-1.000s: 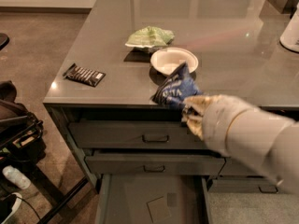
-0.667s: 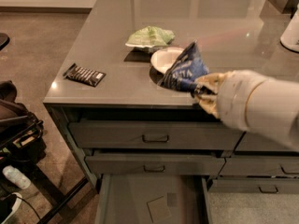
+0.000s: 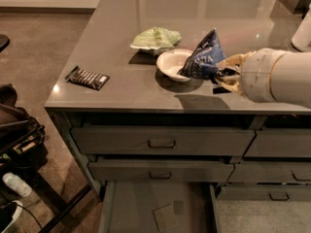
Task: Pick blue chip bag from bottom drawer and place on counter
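Observation:
The blue chip bag (image 3: 203, 58) is dark blue foil with white lettering. It hangs in the air over the counter (image 3: 116, 42), just right of the white bowl (image 3: 172, 63) and partly in front of it. My gripper (image 3: 224, 76) comes in from the right and is shut on the bag's lower right corner. The white arm fills the right edge of the view. The bottom drawer (image 3: 141, 205) stands open at the lower middle, with a flat bare floor and a small flat card on it.
A pale green bag (image 3: 156, 38) lies behind the bowl. A flat black striped packet (image 3: 88, 77) lies near the counter's left front corner. Two shallower drawers (image 3: 160, 141) are closed above the open one. A dark bag and a cart (image 3: 17, 135) stand on the floor at left.
The gripper has lifted the blue chip bag from in front of the counter edge up and back over the countertop, beside the bowl. The arm has moved right and up.

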Robot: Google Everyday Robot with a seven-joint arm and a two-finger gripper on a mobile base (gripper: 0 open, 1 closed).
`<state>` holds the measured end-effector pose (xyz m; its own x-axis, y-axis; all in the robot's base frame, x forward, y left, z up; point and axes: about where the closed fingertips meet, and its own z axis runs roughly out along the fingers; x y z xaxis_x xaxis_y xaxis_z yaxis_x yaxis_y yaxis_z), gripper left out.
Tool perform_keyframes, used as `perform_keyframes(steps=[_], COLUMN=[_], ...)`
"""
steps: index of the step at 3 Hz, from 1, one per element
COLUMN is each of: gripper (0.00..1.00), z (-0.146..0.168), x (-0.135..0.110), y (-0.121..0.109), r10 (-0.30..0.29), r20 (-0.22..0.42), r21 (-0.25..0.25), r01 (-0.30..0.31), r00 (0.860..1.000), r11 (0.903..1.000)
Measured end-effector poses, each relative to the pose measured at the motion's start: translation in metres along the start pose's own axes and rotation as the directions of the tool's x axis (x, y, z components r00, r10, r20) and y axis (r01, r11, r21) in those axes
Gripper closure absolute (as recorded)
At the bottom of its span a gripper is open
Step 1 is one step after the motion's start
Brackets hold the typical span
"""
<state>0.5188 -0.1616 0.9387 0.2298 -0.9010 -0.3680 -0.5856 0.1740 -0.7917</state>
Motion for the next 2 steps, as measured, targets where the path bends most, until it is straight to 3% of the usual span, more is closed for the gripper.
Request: perform_keyframes(steps=[2], gripper=[1.00], z=[0.031], x=[0.047], y=[0.008], r10=[0.068], r20=[0.002], r21=[-0.019], r01=[-0.068], r00=[0.998], r11=[0.9975])
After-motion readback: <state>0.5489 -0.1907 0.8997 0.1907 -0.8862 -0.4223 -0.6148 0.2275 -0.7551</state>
